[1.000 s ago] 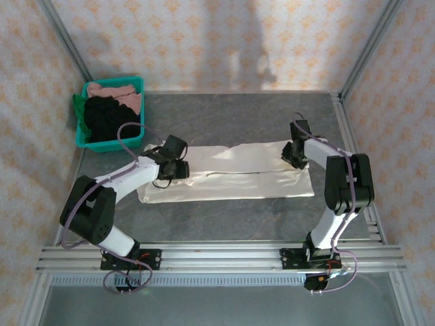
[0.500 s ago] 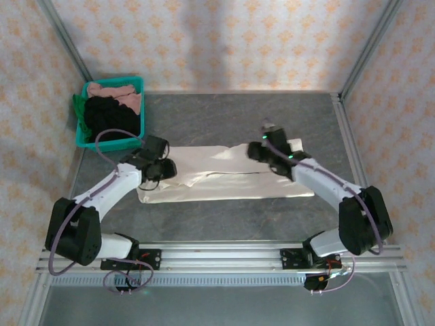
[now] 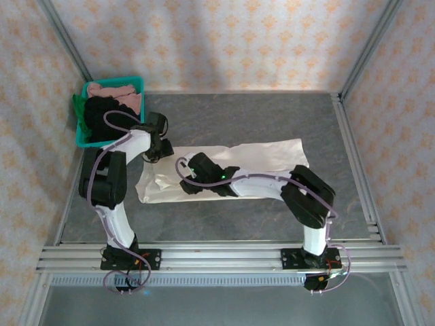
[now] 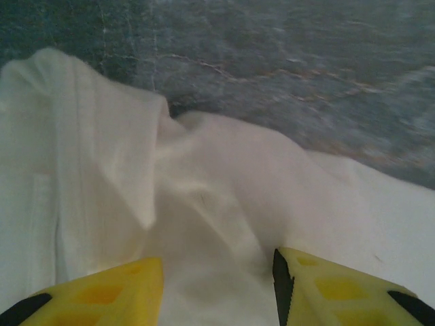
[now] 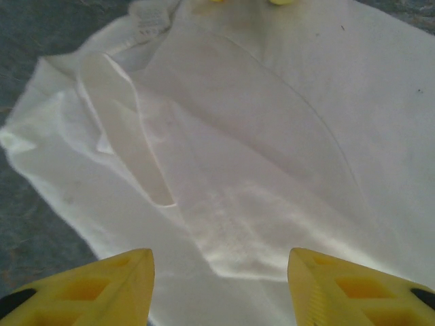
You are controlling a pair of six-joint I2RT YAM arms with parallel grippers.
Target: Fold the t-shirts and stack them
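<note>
While the creased cream t-shirt [image 3: 265, 159] lies flat, left gripper [image 4: 217, 272] and right gripper [image 5: 219, 261] hover part-open, empty.

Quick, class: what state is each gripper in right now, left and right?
Left gripper: jaws open, holding nothing, above the cream-white t-shirt.
Right gripper: jaws open, holding nothing, above the same shirt.

One t-shirt [image 3: 265, 153] lay spread across the middle of the table [image 3: 238, 115]; behind its left end, at the far-left corner, stood a bin [image 3: 92, 142] holding further t-shirts [image 3: 109, 105].
</note>
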